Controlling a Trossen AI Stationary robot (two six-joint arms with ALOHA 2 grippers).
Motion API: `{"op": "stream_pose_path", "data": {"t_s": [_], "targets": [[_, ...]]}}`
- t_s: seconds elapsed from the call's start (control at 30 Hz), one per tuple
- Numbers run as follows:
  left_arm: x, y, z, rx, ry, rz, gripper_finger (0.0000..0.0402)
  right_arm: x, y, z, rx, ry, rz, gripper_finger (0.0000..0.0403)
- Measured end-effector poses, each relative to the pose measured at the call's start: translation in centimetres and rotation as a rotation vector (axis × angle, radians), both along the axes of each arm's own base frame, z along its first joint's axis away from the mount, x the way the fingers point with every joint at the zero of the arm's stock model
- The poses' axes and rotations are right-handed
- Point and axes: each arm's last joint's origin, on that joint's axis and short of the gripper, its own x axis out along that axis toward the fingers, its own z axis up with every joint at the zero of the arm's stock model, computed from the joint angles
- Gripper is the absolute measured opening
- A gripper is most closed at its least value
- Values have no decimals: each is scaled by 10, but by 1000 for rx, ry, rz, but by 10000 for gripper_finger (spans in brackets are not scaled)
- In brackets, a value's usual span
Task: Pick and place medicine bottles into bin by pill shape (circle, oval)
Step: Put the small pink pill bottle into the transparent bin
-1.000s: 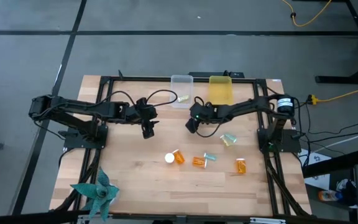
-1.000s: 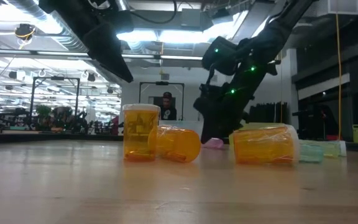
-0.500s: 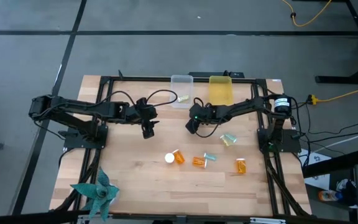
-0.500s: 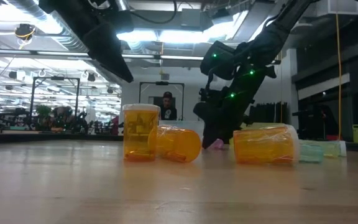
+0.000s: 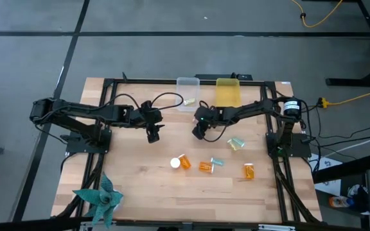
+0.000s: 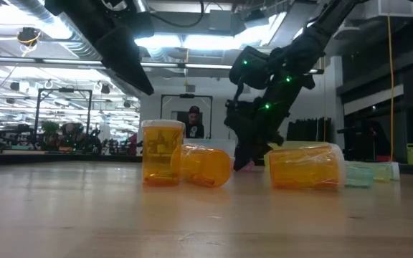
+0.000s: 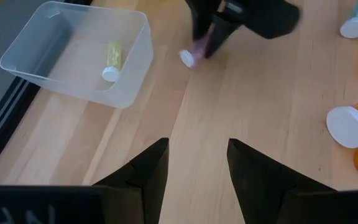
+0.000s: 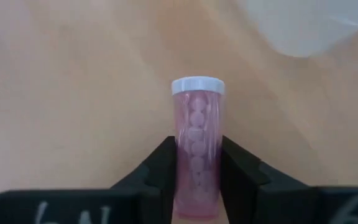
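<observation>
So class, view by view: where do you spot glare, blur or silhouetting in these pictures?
Low view: bright ceiling lights leave both arms as dark silhouettes, and the near amber bottles glow. Right wrist view: the pink vial is sharp, the table behind it soft. High view: even light, no glare.

The right gripper (image 8: 197, 186) is now closed on the pink vial (image 8: 197, 143), its fingers (image 8: 160, 171) pressed against both sides; a second ago they were spread apart above it. Its arm sits slightly lower over the table (image 5: 140, 179).
</observation>
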Motion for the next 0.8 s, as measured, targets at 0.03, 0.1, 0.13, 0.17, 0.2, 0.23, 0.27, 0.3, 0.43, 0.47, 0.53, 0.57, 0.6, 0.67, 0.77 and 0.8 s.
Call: {"op": "stream_pose_path", "data": {"t_s": [0.03,0.1,0.13,0.17,0.2,0.23,0.27,0.3,0.43,0.47,0.53,0.57,0.6,0.67,0.77,0.8], "targets": [[0,0,0,0,0,0,157,3,1,2,19,-11,40,94],[0,0,0,4,2,-4,157,10,3,11,50,-48,114,96],[0,0,0,13,7,-14,157,14,3,15,55,-71,141,97],[0,0,0,20,10,-21,157,18,3,20,52,-90,159,98],[0,0,0,26,13,-28,157,21,2,25,37,-104,177,98],[0,0,0,31,15,-33,157,25,1,30,20,-117,191,98],[0,0,0,32,16,-35,157,28,0,35,-5,-130,200,98],[0,0,0,32,16,-35,157,32,-1,40,-31,-141,206,98],[0,0,0,32,16,-35,157,43,-11,61,-198,-166,150,98],[0,0,0,32,16,-34,157,45,-16,67,-252,-167,120,98],[0,0,0,32,16,-34,157,47,-25,77,-348,-162,33,98],[0,0,0,32,15,-35,157,47,-29,81,-386,-157,-9,99],[0,0,0,32,16,-35,157,48,-33,84,-413,-155,-45,99],[0,0,0,32,15,-34,157,48,-40,89,-441,-159,-94,100],[0,0,0,33,15,-35,157,46,-48,90,-420,-184,-156,100],[0,0,0,34,16,-37,157,45,-51,90,-410,-191,-179,100]]}}
